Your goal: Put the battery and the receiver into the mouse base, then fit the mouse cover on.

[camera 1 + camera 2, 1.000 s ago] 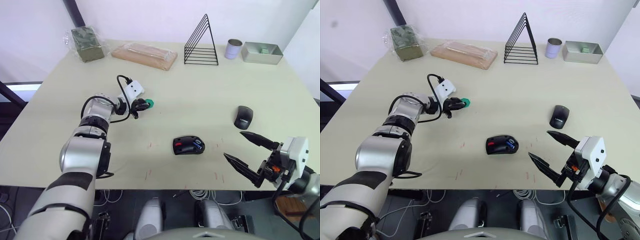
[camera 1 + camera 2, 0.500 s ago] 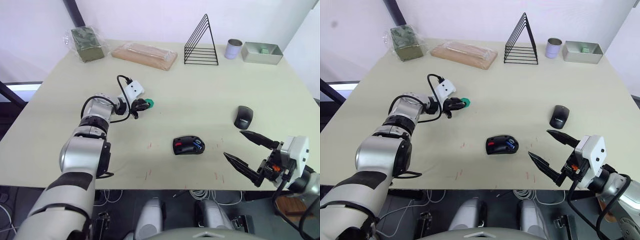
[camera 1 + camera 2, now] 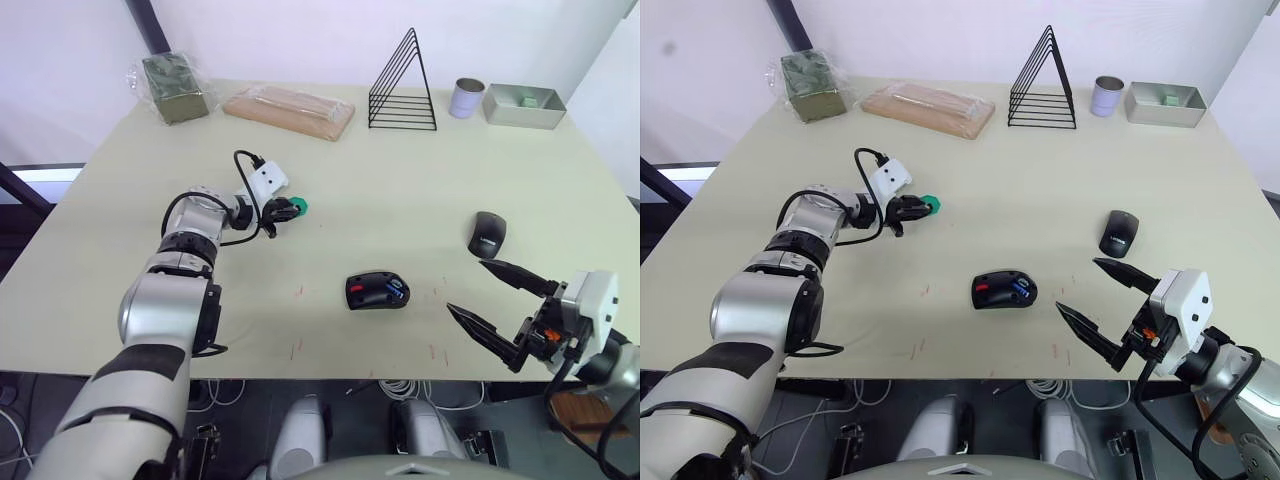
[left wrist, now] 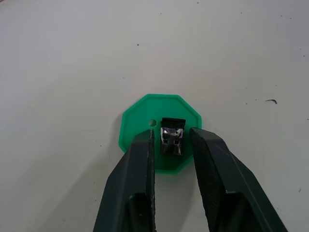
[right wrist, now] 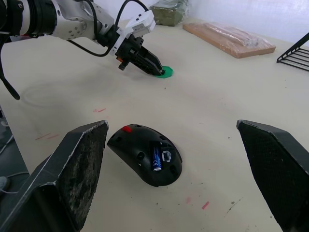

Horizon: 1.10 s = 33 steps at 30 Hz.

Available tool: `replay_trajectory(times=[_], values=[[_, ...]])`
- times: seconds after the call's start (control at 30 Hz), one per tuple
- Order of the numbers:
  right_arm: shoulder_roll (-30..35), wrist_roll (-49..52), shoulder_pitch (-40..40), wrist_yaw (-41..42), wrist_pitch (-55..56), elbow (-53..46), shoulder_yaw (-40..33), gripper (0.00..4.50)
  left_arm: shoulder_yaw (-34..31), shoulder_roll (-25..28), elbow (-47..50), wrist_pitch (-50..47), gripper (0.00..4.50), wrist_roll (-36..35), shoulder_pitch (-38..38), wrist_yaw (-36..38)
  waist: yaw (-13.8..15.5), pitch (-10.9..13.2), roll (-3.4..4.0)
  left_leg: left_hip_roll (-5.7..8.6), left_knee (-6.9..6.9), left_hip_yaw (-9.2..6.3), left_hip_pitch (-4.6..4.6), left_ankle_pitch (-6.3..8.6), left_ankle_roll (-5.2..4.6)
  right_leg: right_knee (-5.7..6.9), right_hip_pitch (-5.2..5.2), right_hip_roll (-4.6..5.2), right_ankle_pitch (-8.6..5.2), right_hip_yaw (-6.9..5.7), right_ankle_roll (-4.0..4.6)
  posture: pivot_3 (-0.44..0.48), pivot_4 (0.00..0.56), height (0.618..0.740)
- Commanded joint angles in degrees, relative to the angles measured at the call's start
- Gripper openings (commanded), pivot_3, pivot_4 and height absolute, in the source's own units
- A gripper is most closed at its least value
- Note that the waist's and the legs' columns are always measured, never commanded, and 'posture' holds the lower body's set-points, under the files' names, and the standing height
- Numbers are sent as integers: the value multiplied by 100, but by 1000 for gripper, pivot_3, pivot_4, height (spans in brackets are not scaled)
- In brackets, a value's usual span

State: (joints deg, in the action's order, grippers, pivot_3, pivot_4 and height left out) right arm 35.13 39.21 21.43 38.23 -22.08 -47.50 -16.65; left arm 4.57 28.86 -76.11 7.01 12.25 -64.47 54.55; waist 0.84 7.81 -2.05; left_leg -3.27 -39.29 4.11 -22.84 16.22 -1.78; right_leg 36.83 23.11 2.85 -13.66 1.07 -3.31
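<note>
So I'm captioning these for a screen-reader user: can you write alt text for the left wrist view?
The left gripper has its jaws either side of a small black and silver USB receiver that sits on a green octagonal disc. The disc lies flat on a pale beige table.

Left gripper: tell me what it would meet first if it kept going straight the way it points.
The left gripper would meet the receiver first, which sits between its fingertips on the green disc. How close the fingertips are is unclear.
</note>
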Motion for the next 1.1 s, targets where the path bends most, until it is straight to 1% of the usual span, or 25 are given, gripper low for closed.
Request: replay_trajectory(times=[0.03,0.3,0.37,0.4,0.43,0.67,0.8,0.87,0.97,1.1], values=[[16,42,-38,4,103,-118,-70,4500,-47,52,26,67,1283,-27,-86,39,0,0,0,0,0,0,0,0,0,0,0,0,0,0,0,0,150,740],[10,35,-71,-11,92,-106,-40,4500,-66,60,26,50,1283,-43,-108,35,-1,0,0,0,0,0,0,0,0,0,0,0,0,0,0,0,150,740],[4,29,-66,-10,91,-111,-34,4500,-77,58,28,42,720,-56,-116,41,1,0,0,0,0,0,0,0,0,0,0,0,0,0,0,0,150,740],[3,31,-75,-12,89,-106,-32,4500,-78,55,28,38,594,-58,-123,40,1,-1,-1,0,0,0,0,0,0,0,0,0,0,0,0,0,150,740],[2,29,-80,-12,89,-102,-29,4500,-77,54,30,40,193,-57,-127,44,1,-1,0,0,0,0,0,0,0,0,0,0,0,0,0,0,150,740],[4,33,-90,-11,86,-96,-25,4500,-101,48,37,33,193,-83,-142,62,1,-1,-1,0,-1,0,1,0,0,1,-1,0,0,0,0,0,150,740],[9,23,-119,-20,80,-86,-19,4500,-242,78,60,20,193,-242,-177,188,-1,-1,-1,0,-1,0,0,0,0,1,-1,0,0,0,0,0,150,740],[28,53,-159,-54,39,-123,-33,4500,-427,157,102,-25,193,-440,-237,501,-4,-1,-1,0,-1,0,0,0,0,1,-1,0,0,0,0,0,150,740],[93,188,-295,-131,-78,-215,-67,4500,-620,349,226,-214,193,-717,-315,1331,-7,0,-1,0,-1,0,-1,0,0,1,1,0,0,0,0,0,150,740],[193,577,-640,-354,-350,-298,-70,4500,-720,498,466,-510,193,-993,-392,2069,-10,0,-1,0,-1,0,-1,0,0,2,1,0,0,0,1,0,150,740]])
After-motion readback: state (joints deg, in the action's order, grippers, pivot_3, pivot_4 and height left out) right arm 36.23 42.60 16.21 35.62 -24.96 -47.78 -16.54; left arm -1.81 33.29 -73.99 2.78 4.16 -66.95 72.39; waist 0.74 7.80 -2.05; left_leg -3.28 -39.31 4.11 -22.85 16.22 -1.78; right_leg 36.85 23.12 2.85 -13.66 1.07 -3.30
